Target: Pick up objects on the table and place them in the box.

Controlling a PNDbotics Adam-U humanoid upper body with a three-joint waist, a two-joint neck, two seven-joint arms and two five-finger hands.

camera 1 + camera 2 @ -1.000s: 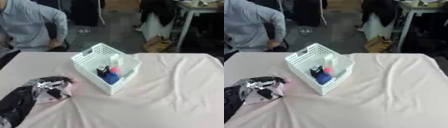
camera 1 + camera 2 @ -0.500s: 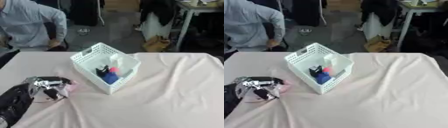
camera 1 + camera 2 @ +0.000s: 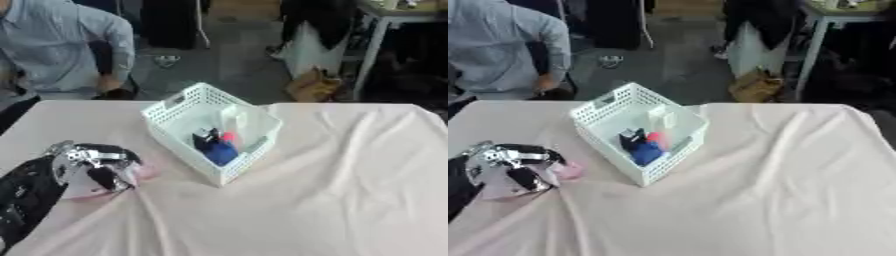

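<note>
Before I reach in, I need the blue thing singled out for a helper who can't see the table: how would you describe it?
On the cloth-covered table stands a white lattice box. Look inside, at the corner nearest the robot: the blue thing lies there, beside a small red item and a dark one. It is the only blue thing there.

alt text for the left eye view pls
The robot's left hand is curled on a pale pink object at the table's left, beside a white lattice box that holds blue, red and dark items. A wrinkled pale cloth covers the table.

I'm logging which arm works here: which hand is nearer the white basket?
Left. The left hand lies left of the white basket, curled on a pink thing; the right hand isn't visible.
</note>
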